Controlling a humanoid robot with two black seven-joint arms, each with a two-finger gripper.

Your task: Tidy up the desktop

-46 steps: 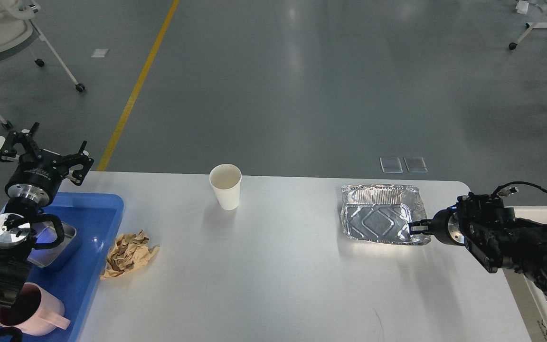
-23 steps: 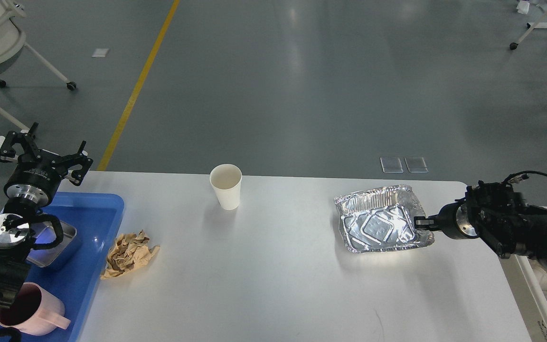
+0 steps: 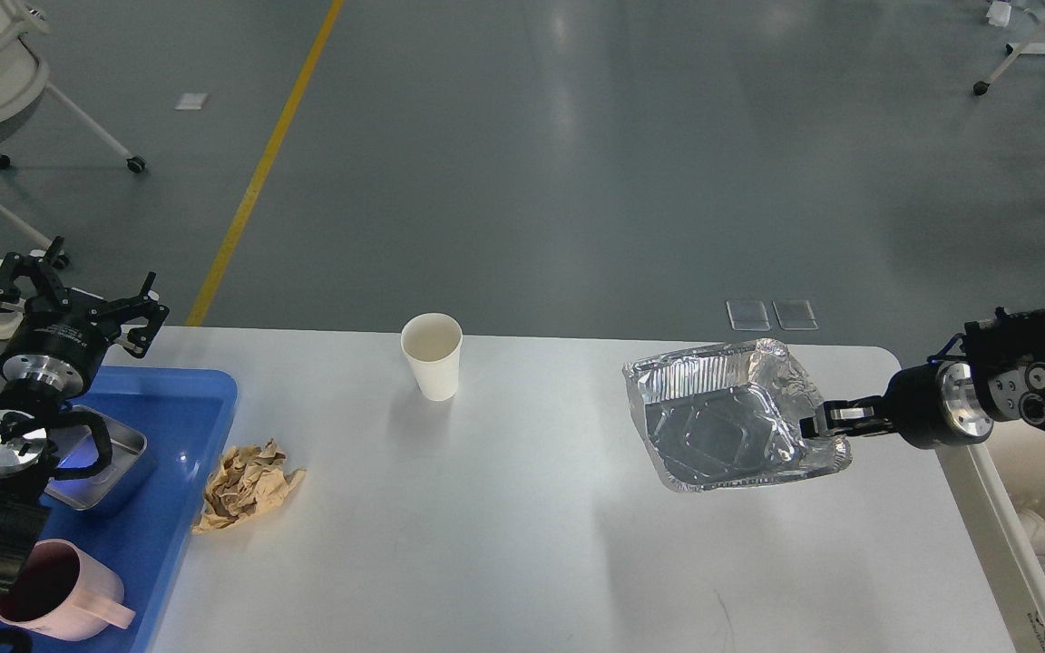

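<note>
Foil tray (image 3: 722, 426) in right pincer (image 3: 826, 423).

The large white rectangular surface (image 3: 532, 544) carries a white paper cup (image 3: 431, 355) standing upright toward 11 o'clock, a crumpled brown paper wad (image 3: 246, 485) at 9 o'clock, and beside it a blue plastic tray (image 3: 169, 472) at the left edge.

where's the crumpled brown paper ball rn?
Head view: the crumpled brown paper ball lies on the white desktop at its left side, just right of the blue plastic tray, nearer than the white paper cup.

Right tool (image 3: 820, 423) clamped — left tool (image 3: 78, 290) spread.
</note>
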